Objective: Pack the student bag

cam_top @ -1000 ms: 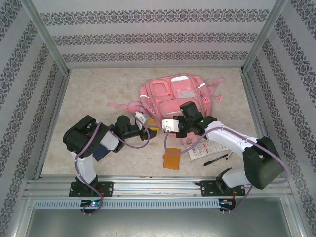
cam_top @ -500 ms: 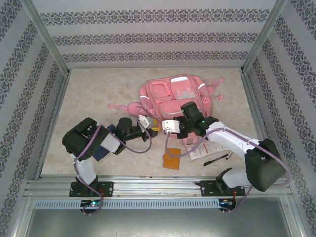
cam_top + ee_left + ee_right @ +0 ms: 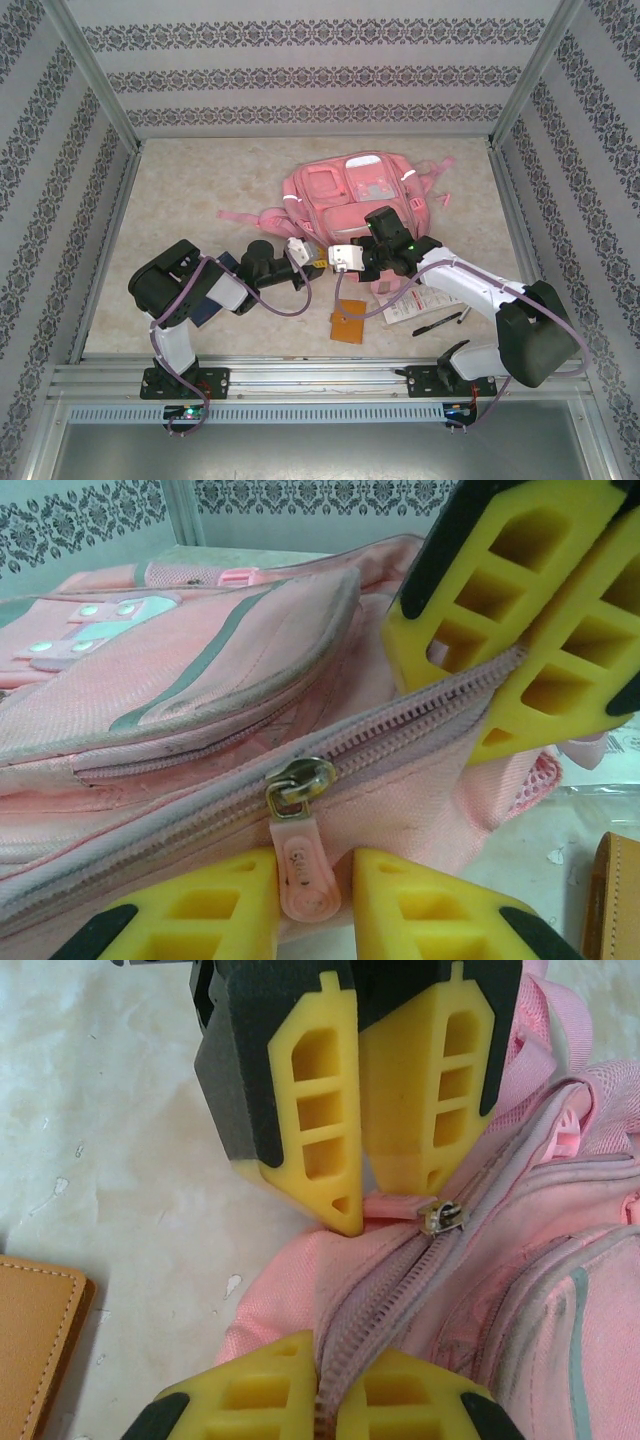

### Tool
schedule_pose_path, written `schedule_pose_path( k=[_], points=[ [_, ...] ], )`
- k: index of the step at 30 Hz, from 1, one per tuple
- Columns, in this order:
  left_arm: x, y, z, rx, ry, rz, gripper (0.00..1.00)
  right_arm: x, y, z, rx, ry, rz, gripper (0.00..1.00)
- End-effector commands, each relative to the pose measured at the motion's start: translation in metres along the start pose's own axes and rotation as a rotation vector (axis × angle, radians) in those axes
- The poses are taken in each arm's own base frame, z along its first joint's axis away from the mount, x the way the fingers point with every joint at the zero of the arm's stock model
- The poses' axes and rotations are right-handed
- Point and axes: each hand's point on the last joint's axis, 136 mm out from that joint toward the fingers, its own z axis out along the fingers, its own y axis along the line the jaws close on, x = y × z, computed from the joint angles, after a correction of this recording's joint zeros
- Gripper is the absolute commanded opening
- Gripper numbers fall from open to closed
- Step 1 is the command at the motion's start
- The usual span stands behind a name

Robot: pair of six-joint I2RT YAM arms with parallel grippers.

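Left gripper (image 3: 315, 880), narrow, is closing around the pink zipper pull (image 3: 390, 1206) of the student bag (image 3: 350, 190). Right gripper (image 3: 325, 1385), closed, holds the bag's zipper edge (image 3: 335, 1360) just beside it.

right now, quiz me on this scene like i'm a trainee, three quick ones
1. True or false: the zipper pull lies between the fingers of the left gripper.
2. The right gripper is shut on: A) a pen B) the zipper seam of the student bag C) a wallet.
3. What colour are both grippers' finger pads?
Key: 1 true; 2 B; 3 yellow.
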Motion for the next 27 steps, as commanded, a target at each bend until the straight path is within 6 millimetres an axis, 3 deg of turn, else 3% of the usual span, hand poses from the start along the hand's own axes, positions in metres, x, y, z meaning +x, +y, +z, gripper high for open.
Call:
schedule_pose_path(
  k=[1,8,16,22,27],
  points=[
    [-0.012,0.002,0.008,-0.013,-0.004,0.053,0.22,-0.027,-0.004,-0.009,0.024,-0.102,-0.062,0.0],
    [-0.013,0.013,0.006,-0.087,-0.009,0.07,0.01,-0.024,-0.003,-0.014,0.043,-0.075,-0.077,0.0],
    [0.004,0.043,-0.02,-0.237,0.09,0.088,0.0,-0.001,-0.004,-0.031,0.08,0.018,-0.123,0.0],
    [0.012,0.112,-0.058,-0.468,0.159,-0.009,0.0,0.011,-0.012,-0.04,0.123,0.055,-0.118,0.0],
    [0.017,0.155,-0.062,-0.583,0.201,-0.143,0.0,0.008,-0.017,-0.047,0.145,0.036,-0.105,0.0]
  ],
)
